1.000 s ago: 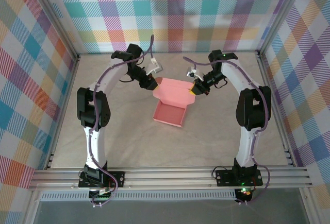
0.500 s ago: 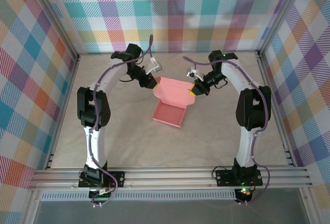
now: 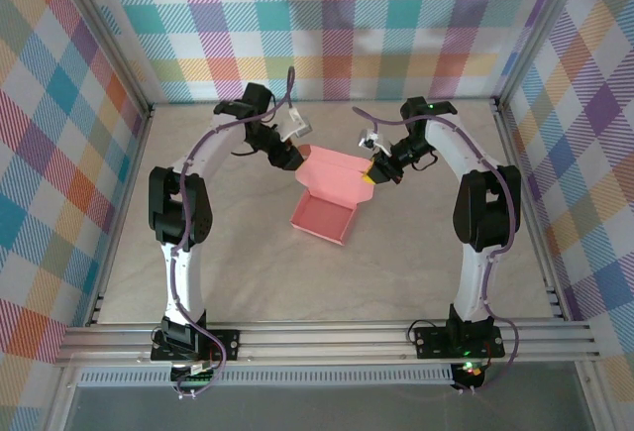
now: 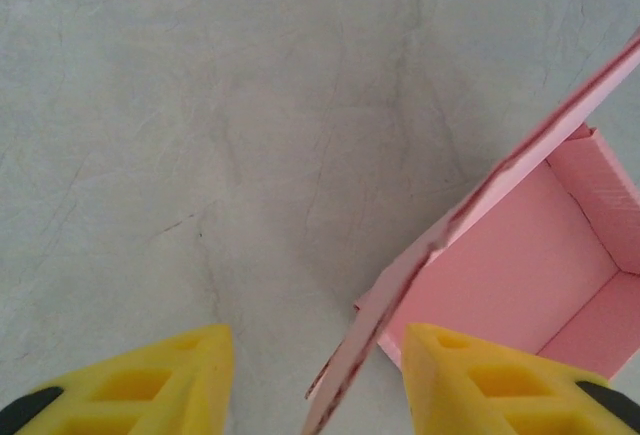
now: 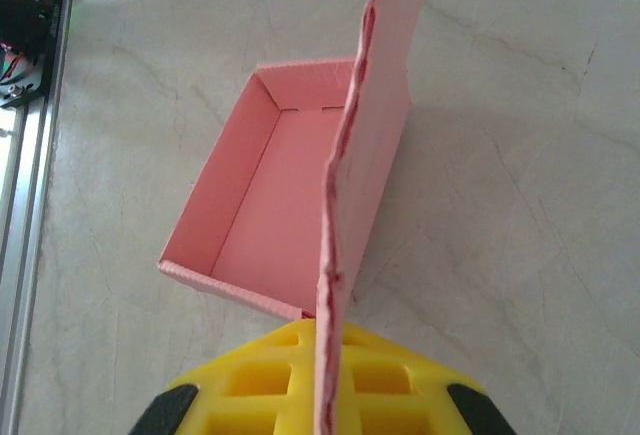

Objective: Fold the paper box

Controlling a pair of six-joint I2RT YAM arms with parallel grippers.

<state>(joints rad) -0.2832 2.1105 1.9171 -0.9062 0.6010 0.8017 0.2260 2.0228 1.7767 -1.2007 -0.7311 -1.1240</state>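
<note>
The paper box (image 3: 322, 218) sits in the middle of the table (image 3: 248, 282). Its tray part is made, with the walls up. Behind the tray, the lid (image 3: 337, 171) stands up, not yet folded shut. The right gripper (image 3: 372, 175) pinches one lid edge tight. The left gripper (image 4: 315, 370) is partly open around the other edge, holding nothing.

The paper box (image 4: 520, 265) runs off the left wrist view.
</note>
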